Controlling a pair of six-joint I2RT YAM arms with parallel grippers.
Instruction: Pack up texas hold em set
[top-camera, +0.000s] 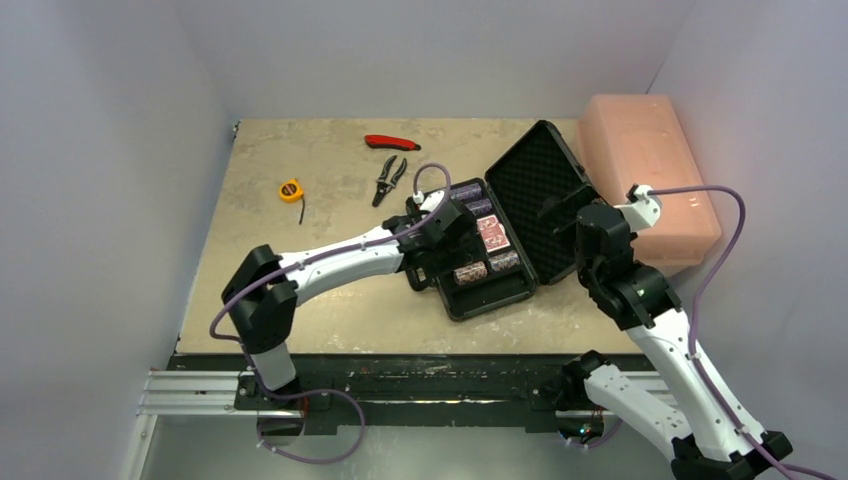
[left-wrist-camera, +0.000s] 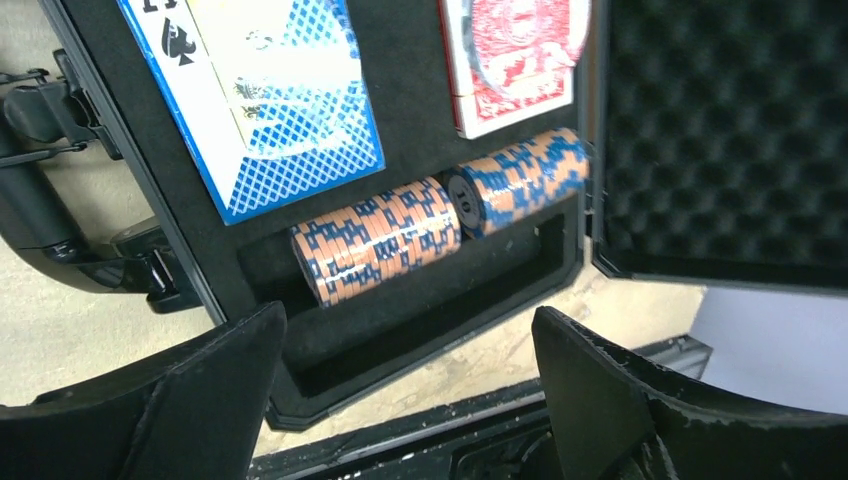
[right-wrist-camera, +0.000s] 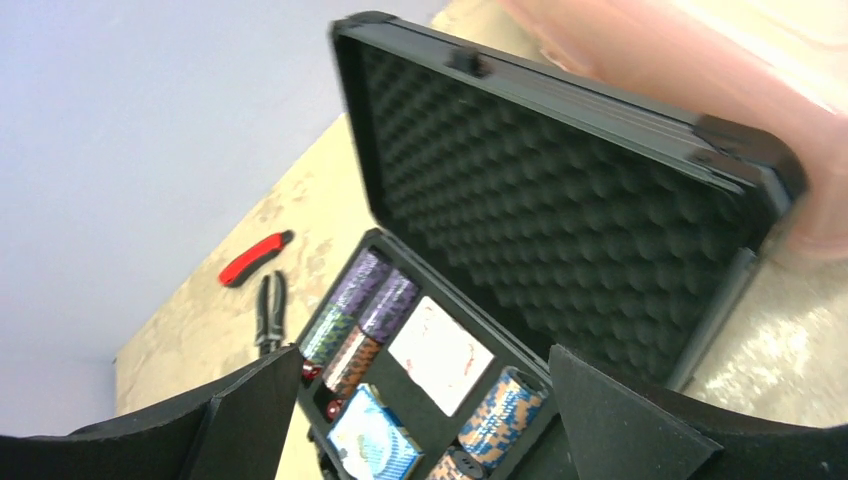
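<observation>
While the left gripper hovers open, the briefcase seems packed.

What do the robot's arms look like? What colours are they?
The left arm and right arm have smooth white shells and chunky black joints. A thin purple cable loops along each. The left gripper and right gripper each have two black wedge-shaped fingers.
</observation>
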